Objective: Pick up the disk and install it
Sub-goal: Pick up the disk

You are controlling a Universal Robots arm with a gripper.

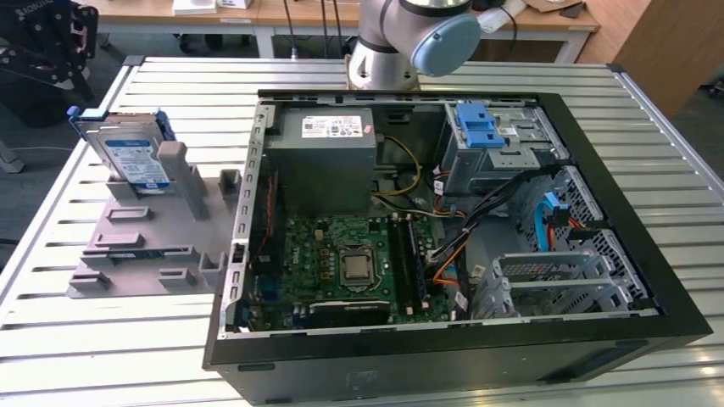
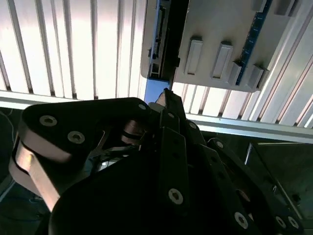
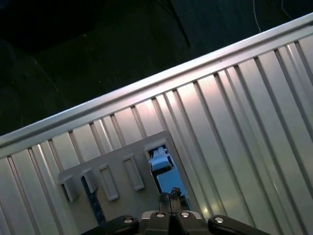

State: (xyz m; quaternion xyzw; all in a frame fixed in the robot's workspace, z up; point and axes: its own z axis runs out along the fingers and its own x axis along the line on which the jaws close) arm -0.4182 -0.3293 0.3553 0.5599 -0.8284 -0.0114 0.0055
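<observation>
The disk (image 1: 131,158), silver with a white-and-blue label and a blue bracket, stands on edge in the grey holder block (image 1: 145,231) at the exterior view's left, beside the open computer case. In the first wrist view the disk (image 3: 164,172) appears edge-on just beyond my gripper (image 3: 171,198), whose fingers are shut together with nothing between them. In the second wrist view the gripper (image 2: 166,94) hangs in the air some way from the disk's edge (image 2: 158,40) and the holder (image 2: 220,29).
The open black computer case (image 1: 633,153) fills the middle of the slatted metal table (image 1: 169,76), with its motherboard, cables and a grey drive cage with a blue latch (image 1: 493,134) at its far corner. The arm's base (image 1: 391,51) stands behind the case.
</observation>
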